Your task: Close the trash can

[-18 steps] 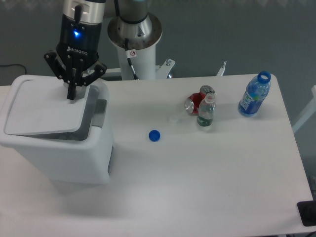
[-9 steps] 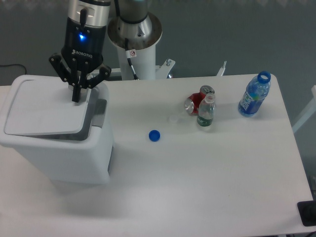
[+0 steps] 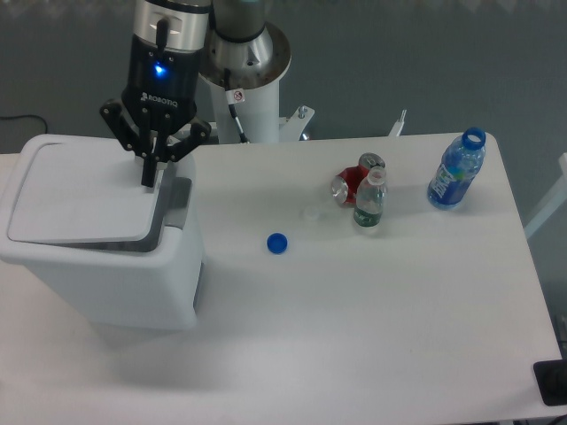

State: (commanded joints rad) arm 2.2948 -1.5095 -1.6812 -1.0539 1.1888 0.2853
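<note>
We see the trash can (image 3: 102, 252) standing at the left edge of the tabletop (image 3: 372, 310), a large white bin with its grey front tab (image 3: 180, 204) turned toward the tabletop's middle, so it faces to the right in this view. Its flat lid (image 3: 84, 190) lies nearly level over the opening, but a dark gap shows beneath the near and right edges, so we judge it lowered and not fully seated. The lid's long axis runs roughly from left to right, with the hinge presumably on the left side, away from the tab.

Our gripper (image 3: 148, 174) hangs over the lid's right edge, just above the tab, with its fingers drawn together into a single point and nothing held between them. We read that pose as a pressing tool: closed fingers at the lid's free edge, farthest from the hinge, where a downward push would shut it most easily. Whether the tip touches the lid we cannot tell.

Well apart, toward the far right, stand a small bottle (image 3: 369, 201) beside a red can (image 3: 354, 181), a blue bottle (image 3: 456, 169), and a loose blue cap (image 3: 277, 243).
</note>
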